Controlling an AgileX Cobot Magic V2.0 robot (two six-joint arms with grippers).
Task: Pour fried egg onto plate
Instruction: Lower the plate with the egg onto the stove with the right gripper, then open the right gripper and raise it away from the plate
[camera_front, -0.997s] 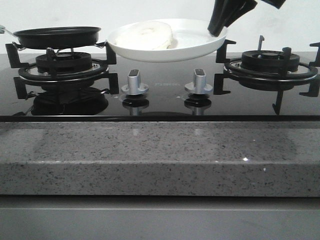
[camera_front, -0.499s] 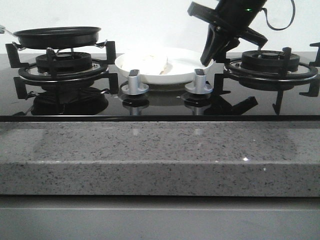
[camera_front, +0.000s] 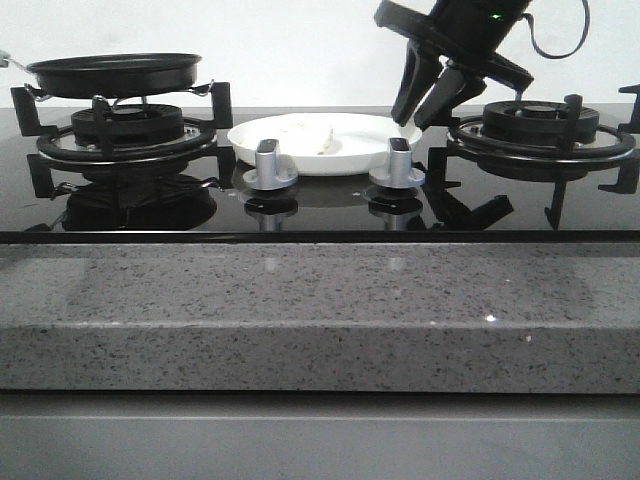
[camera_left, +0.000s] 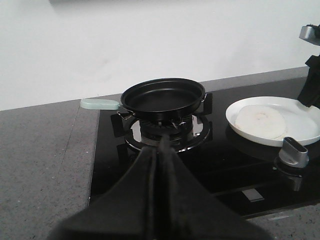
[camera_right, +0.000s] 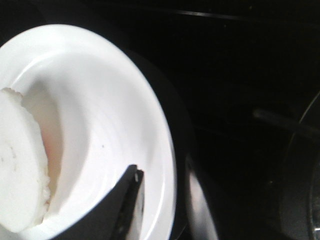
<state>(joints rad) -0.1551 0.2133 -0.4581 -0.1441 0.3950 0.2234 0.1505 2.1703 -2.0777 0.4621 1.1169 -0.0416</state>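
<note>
The white plate (camera_front: 370, 150) lies flat on the black glass hob between the two burners. The pale fried egg (camera_front: 300, 128) rests on its left half, also seen in the left wrist view (camera_left: 260, 121) and the right wrist view (camera_right: 20, 165). My right gripper (camera_front: 417, 118) hangs open just over the plate's right rim (camera_right: 165, 150), one finger (camera_right: 127, 200) above the dish and the other outside the rim. The black frying pan (camera_front: 115, 72) sits empty on the left burner, its pale green handle (camera_left: 99, 103) pointing left. My left gripper (camera_left: 162, 145) is shut on nothing, short of the pan.
Two silver knobs (camera_front: 268, 165) (camera_front: 398, 163) stand right in front of the plate. A bare burner with raised black grates (camera_front: 540, 125) is to the right, under my right arm. A speckled grey counter edge (camera_front: 320, 310) runs along the front.
The plate with the egg came down from mid-air onto the hob. My right gripper's fingers then spread apart off its rim. The pan has not moved.
</note>
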